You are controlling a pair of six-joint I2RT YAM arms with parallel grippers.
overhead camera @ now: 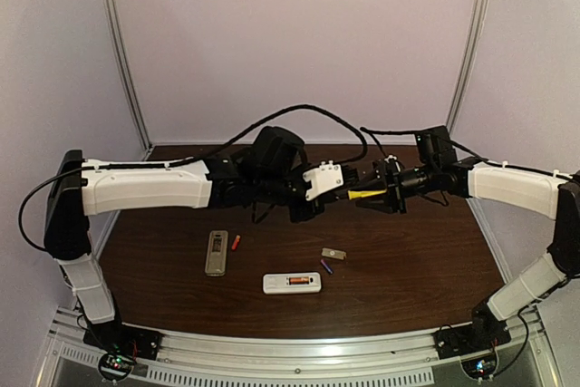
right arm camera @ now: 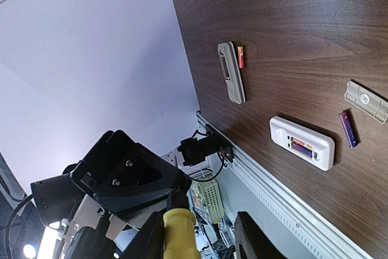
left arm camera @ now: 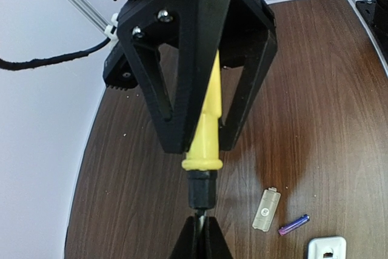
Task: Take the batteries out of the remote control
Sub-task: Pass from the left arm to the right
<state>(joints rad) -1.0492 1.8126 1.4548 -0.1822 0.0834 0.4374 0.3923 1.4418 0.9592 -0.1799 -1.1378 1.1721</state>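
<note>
Seemingly a screwdriver (left arm camera: 203, 144) handover: left pincer (left arm camera: 202, 238) clamps its shaft, right pincer (right arm camera: 203, 241) stands part-open around the handle; next it must close firmly.

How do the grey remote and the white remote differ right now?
The grey remote lies front to back; the white remote lies side to side. The white remote's bay holds an orange battery; the grey remote's bay looks empty. A red battery lies right beside the grey remote; a purple battery lies just off the white remote. Both lie flat with their bays uncovered.
</note>
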